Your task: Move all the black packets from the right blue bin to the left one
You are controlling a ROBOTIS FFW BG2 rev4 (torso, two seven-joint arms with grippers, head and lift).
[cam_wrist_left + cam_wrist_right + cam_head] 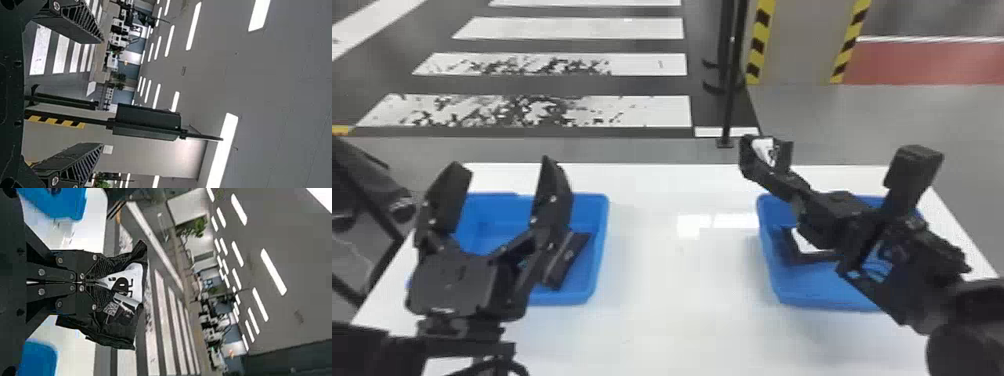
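The right gripper (pixel 98 282) has its fingers pinched tight on a black packet (pixel 127 286) with a white patch. The packet sticks out past the fingertips, and its long side runs across them. It is up in the air, near the far left corner of the right bin (pixel 812 301).

The left bin (pixel 604 230) lies to the left of that packet and a bit nearer, with a wide strip of white bench (pixel 677 285) between the two bins. So the next move looks like a trip left, then down. The right arm has the packet, so it seems the one to take it.

The left gripper (pixel 504 167) has its fingers wide, with nothing in them. It sits up over the left bin, just where the packet has to go. The two could bump, so the right arm may need to aim for the open side, or the left arm may have to make room.

One dark packet (pixel 568 260) seems to lean inside the left bin, by its right wall. One more, black and white (pixel 789 250), seems to lie at the left side of the right bin, so the job does not look done. I cannot tell how many more are under the right arm.
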